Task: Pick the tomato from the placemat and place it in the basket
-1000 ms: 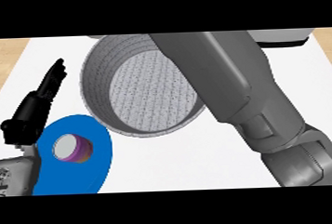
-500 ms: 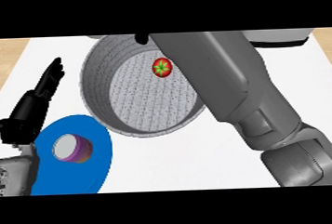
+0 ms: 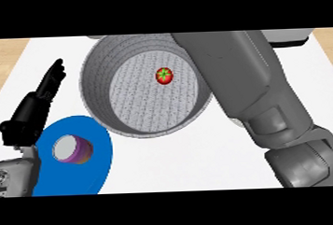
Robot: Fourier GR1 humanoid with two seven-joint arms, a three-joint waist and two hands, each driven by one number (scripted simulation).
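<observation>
The red tomato (image 3: 164, 75) with its green stem lies on the mesh floor of the round grey basket (image 3: 99, 95), toward its far right side, with nothing touching it. My right forearm (image 3: 255, 97) crosses the view's right side and passes over the basket's right rim. Its hand is beyond the picture's top. The blue placemat (image 3: 82, 175) lies at the lower left, beside the basket's near rim. My left hand (image 3: 33, 109) rests open at the left edge, fingers pointing up, just left of the basket.
A small purple cup (image 3: 72, 149) stands on the placemat. The white counter (image 3: 191, 160) shows bare between the placemat and my right arm. A wooden strip runs along the far left edge.
The tomato was hidden a second ago, then appeared inside the basket and has since shifted slightly nearer on its floor. The left hand has not moved.
</observation>
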